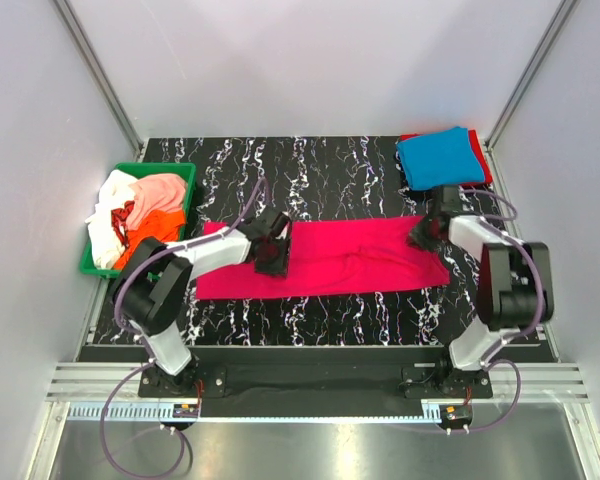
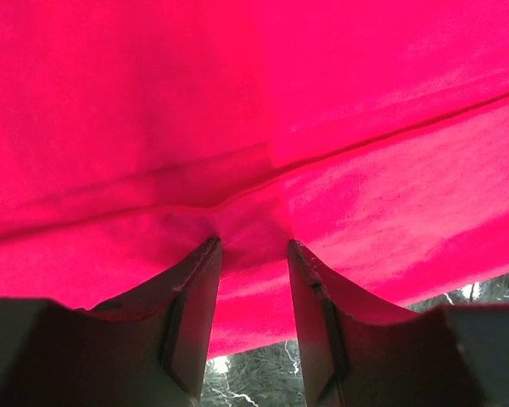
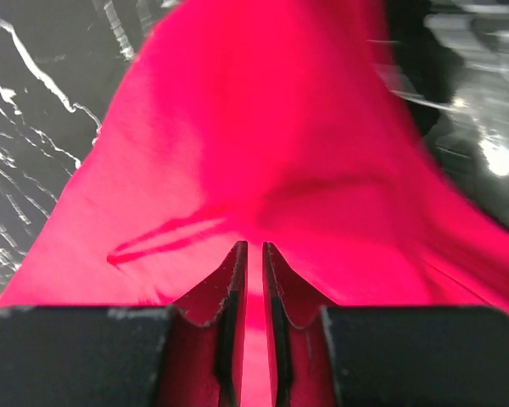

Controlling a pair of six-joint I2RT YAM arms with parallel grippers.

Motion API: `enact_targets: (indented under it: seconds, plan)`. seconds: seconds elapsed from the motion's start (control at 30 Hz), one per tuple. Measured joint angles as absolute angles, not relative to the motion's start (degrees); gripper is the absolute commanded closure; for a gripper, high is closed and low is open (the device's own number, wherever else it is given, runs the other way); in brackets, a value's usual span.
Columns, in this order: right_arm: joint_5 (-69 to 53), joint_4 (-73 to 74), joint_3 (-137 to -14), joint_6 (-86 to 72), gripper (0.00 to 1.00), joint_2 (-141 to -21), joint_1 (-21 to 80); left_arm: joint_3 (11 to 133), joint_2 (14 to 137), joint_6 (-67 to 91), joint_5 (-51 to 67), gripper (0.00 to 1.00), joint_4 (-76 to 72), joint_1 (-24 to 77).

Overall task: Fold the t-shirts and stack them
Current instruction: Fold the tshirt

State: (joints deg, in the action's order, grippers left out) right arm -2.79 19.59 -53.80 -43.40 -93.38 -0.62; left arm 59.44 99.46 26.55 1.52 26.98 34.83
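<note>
The magenta-pink t-shirt [image 1: 350, 262] lies as a long folded strip across the middle of the black marbled table [image 1: 320, 160]. My left gripper [image 1: 271, 256] sits on its left part. In the left wrist view its jaws [image 2: 253, 246] stand apart, with the tips against the cloth [image 2: 322, 102] and a small pucker between them. My right gripper [image 1: 421, 234] is at the strip's right end. In the right wrist view it [image 3: 254, 248] is shut on the magenta cloth [image 3: 263, 127], which tents up from the table. A folded blue t-shirt [image 1: 440, 156] lies on a red one [image 1: 483, 166] at the back right.
A green bin [image 1: 185, 178] at the left edge holds a heap of peach-pink [image 1: 160, 190], white [image 1: 104, 232] and orange [image 1: 138, 243] shirts. Grey walls close in the left, right and back sides. Both arm bases stand at the near edge.
</note>
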Motion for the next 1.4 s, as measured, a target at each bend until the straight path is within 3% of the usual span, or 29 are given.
enact_targets:
  seconds: [0.37,0.77,1.4]
  plan:
    - [-2.46,17.37,-62.37,-43.18,0.81,-104.84,6.09,44.36,83.26,36.58,-4.36,0.52,26.98,36.38]
    - [-7.03,15.38,-85.67,-43.42,0.81,-123.33,9.13,52.42,64.18,33.78,-5.04,0.52,31.79,36.34]
    - [-20.21,15.49,-136.86,-40.51,0.78,-157.29,12.43,47.55,87.90,29.89,-7.27,0.57,32.67,36.36]
